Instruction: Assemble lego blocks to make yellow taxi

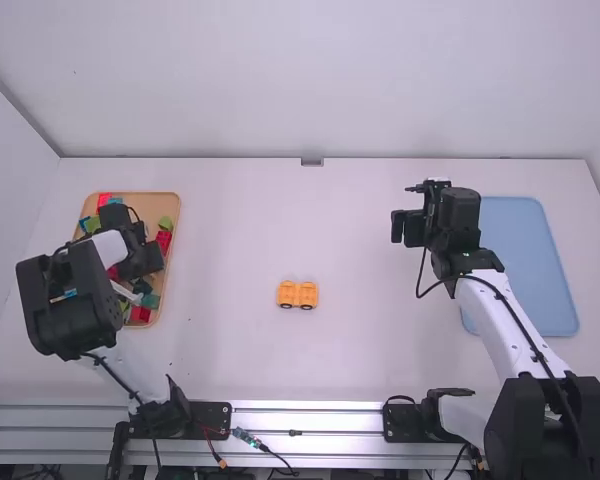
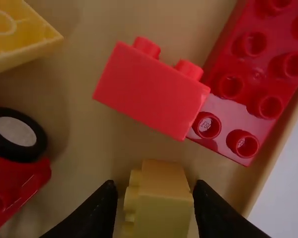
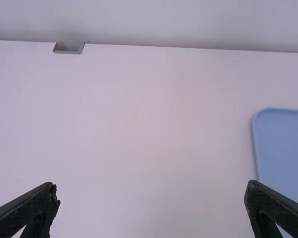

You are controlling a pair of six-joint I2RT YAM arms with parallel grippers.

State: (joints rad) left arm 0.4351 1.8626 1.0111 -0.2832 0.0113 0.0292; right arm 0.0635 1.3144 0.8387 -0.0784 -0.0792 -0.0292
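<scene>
Nearest, the black left gripper [image 2: 155, 185] straddles a yellow studded block [image 2: 164, 210] in the tan tray [image 1: 152, 198], fingers apart — an off-centre close could tip it. The yellow wheeled pieces [image 1: 297, 294] sit mid-table; the black right gripper [image 3: 152, 191] gapes.

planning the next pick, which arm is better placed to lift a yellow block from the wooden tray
Left, I'd say: the left claw is over the wooden tray, fingers either side of a yellow block. The right claw is across the table, near the blue tray.
</scene>
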